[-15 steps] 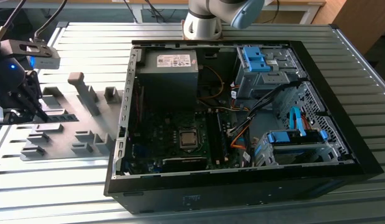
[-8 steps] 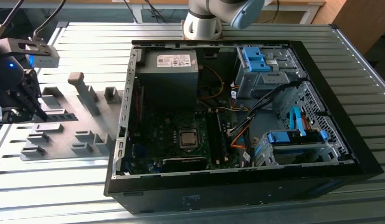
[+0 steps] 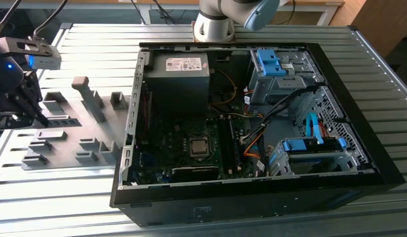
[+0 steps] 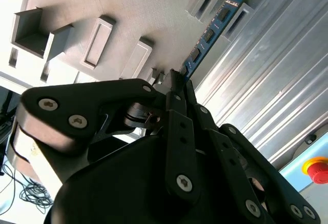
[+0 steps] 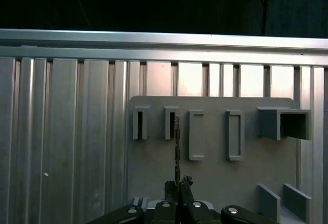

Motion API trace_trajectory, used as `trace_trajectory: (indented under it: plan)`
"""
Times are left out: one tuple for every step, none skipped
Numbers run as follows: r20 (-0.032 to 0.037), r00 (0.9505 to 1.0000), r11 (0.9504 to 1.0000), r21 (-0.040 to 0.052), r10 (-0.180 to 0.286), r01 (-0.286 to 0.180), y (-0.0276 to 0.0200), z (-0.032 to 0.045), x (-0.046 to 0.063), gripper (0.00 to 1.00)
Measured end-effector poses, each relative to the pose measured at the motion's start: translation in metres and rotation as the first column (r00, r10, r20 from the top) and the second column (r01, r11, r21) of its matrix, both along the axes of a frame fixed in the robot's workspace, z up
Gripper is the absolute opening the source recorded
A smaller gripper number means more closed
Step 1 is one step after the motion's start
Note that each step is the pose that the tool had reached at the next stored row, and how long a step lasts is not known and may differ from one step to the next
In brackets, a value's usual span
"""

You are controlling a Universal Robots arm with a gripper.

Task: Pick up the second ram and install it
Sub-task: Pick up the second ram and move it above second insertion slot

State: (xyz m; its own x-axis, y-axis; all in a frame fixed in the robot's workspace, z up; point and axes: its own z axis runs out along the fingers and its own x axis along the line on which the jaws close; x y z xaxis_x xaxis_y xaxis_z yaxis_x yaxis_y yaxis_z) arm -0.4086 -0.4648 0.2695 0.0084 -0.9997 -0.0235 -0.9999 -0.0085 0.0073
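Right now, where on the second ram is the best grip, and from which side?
Pinch the two flat faces near the middle of its length, coming straight down from above. The second ram is a long, thin board, so only its faces give the jaws flat, parallel surfaces.

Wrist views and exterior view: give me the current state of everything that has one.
Thin blue-green circuit-board ram stick: on edge, gripped near the middle.
Gripper: fingers shut on the ram stick.
Grey plastic fixture plate: flat on the ribbed metal table, ram stick at its slots.
Black computer case: on its side, panel off, interior exposed.
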Motion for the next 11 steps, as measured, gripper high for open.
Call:
trace_trajectory:
  plan:
    - [0.0001,1.0,1.0,0.0001,0.0,0.0,0.0,0.0004,0.0,0.14]
    - [0.0001,1.0,1.0,0.0,0.0,0.0,0.0,0.0008,0.0,0.14]
    - [-0.0001,1.0,1.0,-0.0001,0.0,0.0,0.0,0.0014,0.0,0.14]
    - [-0.0001,1.0,1.0,0.0,0.0,0.0,0.0,0.0018,0.0,0.14]
    - [0.0,1.0,1.0,-0.0001,0.0,0.0,0.0,0.0023,0.0,0.14]
    - [-0.0001,1.0,1.0,-0.0001,0.0,0.0,0.0,0.0028,0.0,0.14]
    - [0.0,1.0,1.0,0.0,0.0,0.0,0.0,0.0033,0.0,0.14]
    - [0.0001,1.0,1.0,0.0,0.0,0.0,0.0,0.0036,0.0,0.14]
    - [0.0001,1.0,1.0,0.0001,0.0,0.0,0.0,0.004,0.0,0.14]
    - [-0.0001,1.0,1.0,-0.0001,0.0,0.0,0.0,0.0045,0.0,0.14]
    - [-0.0001,1.0,1.0,-0.0001,0.0,0.0,0.0,0.005,0.0,0.14]
